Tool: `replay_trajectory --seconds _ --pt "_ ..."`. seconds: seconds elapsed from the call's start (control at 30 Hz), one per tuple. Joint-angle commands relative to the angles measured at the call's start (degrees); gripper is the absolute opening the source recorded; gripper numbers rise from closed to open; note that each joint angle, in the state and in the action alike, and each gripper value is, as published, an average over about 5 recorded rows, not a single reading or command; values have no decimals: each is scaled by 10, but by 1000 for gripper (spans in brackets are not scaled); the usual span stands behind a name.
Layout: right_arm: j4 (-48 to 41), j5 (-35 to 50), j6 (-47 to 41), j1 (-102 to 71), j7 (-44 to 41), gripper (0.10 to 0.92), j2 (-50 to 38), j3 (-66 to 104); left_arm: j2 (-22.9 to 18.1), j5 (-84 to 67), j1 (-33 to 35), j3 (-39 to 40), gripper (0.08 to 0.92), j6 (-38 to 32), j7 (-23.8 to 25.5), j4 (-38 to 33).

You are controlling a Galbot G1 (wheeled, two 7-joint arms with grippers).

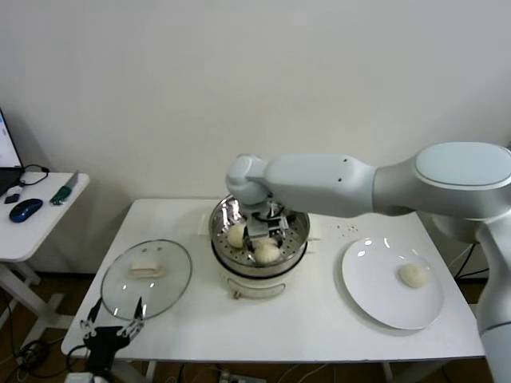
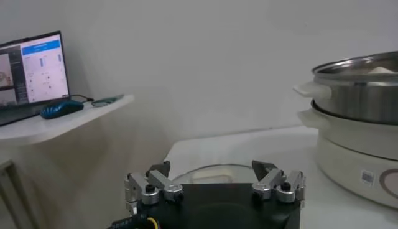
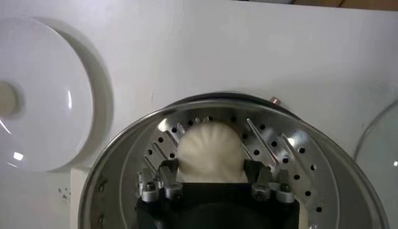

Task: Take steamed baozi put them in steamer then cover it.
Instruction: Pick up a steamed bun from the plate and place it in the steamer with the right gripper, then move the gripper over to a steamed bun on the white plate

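The steamer [image 1: 219, 239] stands mid-table on its white pot base. My right gripper [image 1: 268, 233] reaches down into it. In the right wrist view its fingers [image 3: 166, 177] stand open on either side of one steamed baozi [image 3: 211, 152], which rests on the perforated floor. A second baozi [image 1: 236, 234] lies beside it, and another [image 1: 413, 275] sits on the white plate [image 1: 375, 299]. The glass cover [image 1: 147, 278] lies flat on the table left of the steamer. My left gripper [image 1: 112, 323] hangs open and empty at the front left table edge, just before the cover [image 2: 217, 173].
A low side table at the far left carries a laptop [image 2: 34, 68], a blue mouse [image 1: 25, 209] and cables. The wall runs close behind the table. The steamer's side [image 2: 357, 87] rises right of the left gripper.
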Motion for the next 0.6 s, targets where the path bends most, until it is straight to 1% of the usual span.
replay_trajectory --seconds 0.03,0.13,0.3,0.4,0.5,0.6 --pt "-1 -16 8 -11 2 760 9 3 2 5 -8 3 823 3 0 1" --pt "-4 -26 13 -9 2 810 7 11 2 8 -13 4 823 6 0 0" --pt "-5 -29 20 14 1 822 -10 28 1 8 -12 4 823 8 0 -5" --pt "-9 -7 8 35 5 823 -33 37 0 9 -9 4 823 8 0 -7" --pt "-22 40 -34 64 24 823 -70 37 0 9 -6 4 823 7 0 -8" --pt "-21 146 -126 121 58 823 -116 -21 1 9 -2 4 823 5 -1 -10"
